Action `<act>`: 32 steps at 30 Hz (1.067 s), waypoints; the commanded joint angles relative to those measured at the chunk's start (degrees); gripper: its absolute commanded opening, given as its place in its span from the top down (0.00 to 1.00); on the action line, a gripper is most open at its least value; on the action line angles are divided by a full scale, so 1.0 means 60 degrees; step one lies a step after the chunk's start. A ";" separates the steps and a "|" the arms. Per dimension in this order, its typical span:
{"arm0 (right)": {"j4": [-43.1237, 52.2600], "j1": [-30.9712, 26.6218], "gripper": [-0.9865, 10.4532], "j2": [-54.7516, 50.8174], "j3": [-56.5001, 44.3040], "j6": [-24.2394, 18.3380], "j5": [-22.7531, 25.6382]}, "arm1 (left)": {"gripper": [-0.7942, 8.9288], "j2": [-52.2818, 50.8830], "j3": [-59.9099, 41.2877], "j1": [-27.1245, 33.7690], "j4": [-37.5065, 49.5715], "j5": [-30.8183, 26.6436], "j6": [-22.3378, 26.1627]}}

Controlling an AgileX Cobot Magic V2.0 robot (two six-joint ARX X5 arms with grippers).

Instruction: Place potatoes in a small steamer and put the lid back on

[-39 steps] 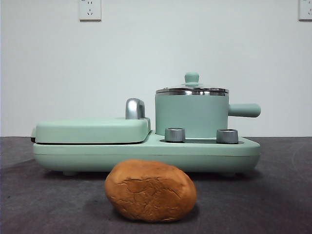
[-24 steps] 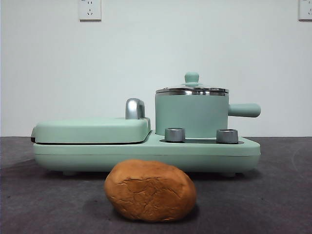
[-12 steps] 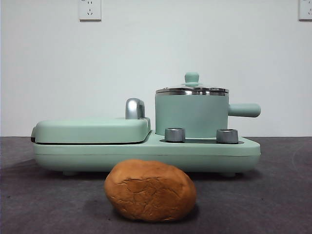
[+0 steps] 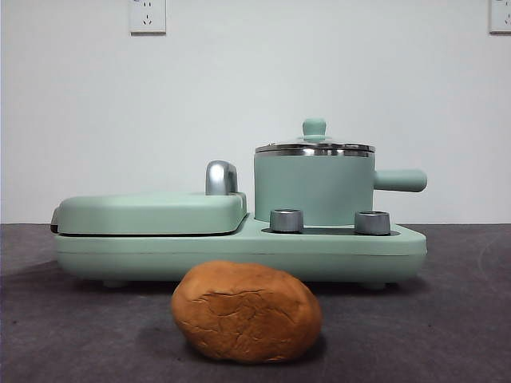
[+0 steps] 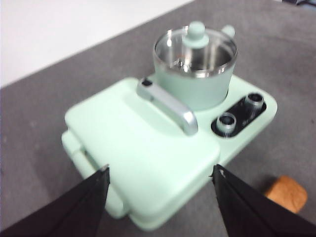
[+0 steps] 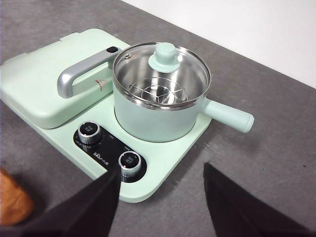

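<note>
Grey tabletop — potato (image 4: 247, 312) lies lengthwise across it, before the steamer (image 4: 314, 187).

Dark grey table (image 4: 463, 319) — mint-green cooker base (image 4: 239, 254) rests on it; potato (image 4: 246, 312) lies directly before the base, apart.

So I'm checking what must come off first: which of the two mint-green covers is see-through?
The lid on the small steamer: clear glass with a knob, showing the rack inside. The flat grill cover is opaque.
</note>
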 commanded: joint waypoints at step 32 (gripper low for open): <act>0.0055 0.0361 0.68 0.0036 0.0186 0.0219 0.0361 | 0.63 0.8287 0.3519 -0.3650 0.5690 -0.1071 -0.1042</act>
